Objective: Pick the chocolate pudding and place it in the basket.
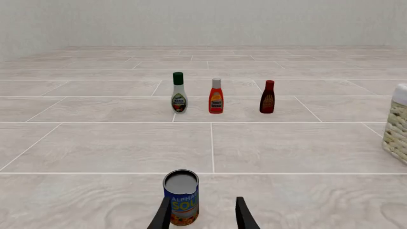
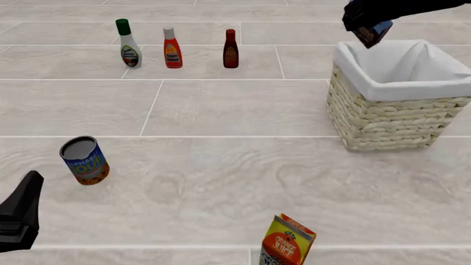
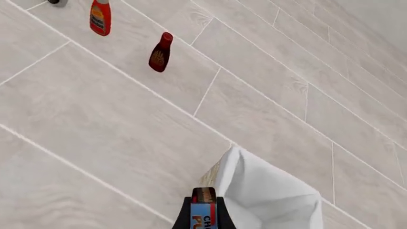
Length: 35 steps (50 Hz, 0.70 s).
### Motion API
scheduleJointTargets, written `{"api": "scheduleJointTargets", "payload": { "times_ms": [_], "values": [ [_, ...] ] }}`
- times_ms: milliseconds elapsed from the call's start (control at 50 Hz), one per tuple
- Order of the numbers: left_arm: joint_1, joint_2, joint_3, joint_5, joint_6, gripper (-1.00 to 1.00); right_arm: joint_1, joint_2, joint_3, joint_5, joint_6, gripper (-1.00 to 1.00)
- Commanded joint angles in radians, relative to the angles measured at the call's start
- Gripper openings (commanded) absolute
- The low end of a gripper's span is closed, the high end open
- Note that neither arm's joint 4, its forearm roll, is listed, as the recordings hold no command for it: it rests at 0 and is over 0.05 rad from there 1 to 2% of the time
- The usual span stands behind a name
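The chocolate pudding (image 2: 373, 33) is a small dark box with a blue edge, held tilted in my right gripper (image 2: 362, 23), which is shut on it above the far left rim of the basket (image 2: 397, 118). In the right wrist view the pudding (image 3: 204, 213) sits between the dark fingers, over the basket's white lining (image 3: 270, 195). My left gripper (image 2: 22, 212) rests low at the near left, with its fingers (image 1: 242, 214) spread apart and nothing between them, beside a soup can (image 1: 182, 196).
A blue soup can (image 2: 84, 160) stands at the near left. An orange juice carton (image 2: 287, 243) stands at the front edge. Three bottles line the far left: white dressing (image 2: 129, 44), red-orange sauce (image 2: 172, 48) and dark sauce (image 2: 230, 49).
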Motion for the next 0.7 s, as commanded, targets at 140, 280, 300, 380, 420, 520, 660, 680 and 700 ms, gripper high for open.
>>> {"api": "scheduleJointTargets", "payload": {
  "times_ms": [140, 280, 300, 380, 420, 520, 660, 680, 700],
  "values": [
    [-0.007, -0.006, 0.001, 0.004, 0.001, 1.0, -0.108, 0.013, -0.038, -0.005, 0.014, -1.0],
    [-0.007, -0.006, 0.001, 0.004, 0.001, 1.0, -0.147, 0.015, -0.038, -0.003, 0.015, -1.0],
    [-0.007, -0.006, 0.001, 0.004, 0.001, 1.0, -0.153, 0.015, -0.035, -0.003, 0.015, -1.0],
    [-0.007, -0.006, 0.001, 0.003, 0.001, 1.0, -0.177, 0.012, -0.03, -0.007, 0.015, -1.0],
    [-0.007, -0.005, 0.001, 0.004, 0.001, 1.0, -0.19, 0.01, -0.028, -0.008, 0.015, -1.0],
    [-0.007, -0.006, 0.001, 0.003, 0.001, 1.0, -0.216, 0.003, -0.016, -0.012, 0.017, -1.0],
    [-0.007, -0.006, 0.001, 0.004, 0.001, 1.0, -0.242, 0.0, -0.001, -0.019, 0.023, -1.0],
    [-0.007, -0.006, 0.001, 0.004, 0.001, 1.0, -0.244, -0.001, 0.002, -0.019, 0.025, -1.0],
    [-0.007, -0.006, 0.001, 0.004, 0.001, 1.0, -0.248, -0.001, 0.001, -0.02, 0.025, -1.0]
  ]
}}
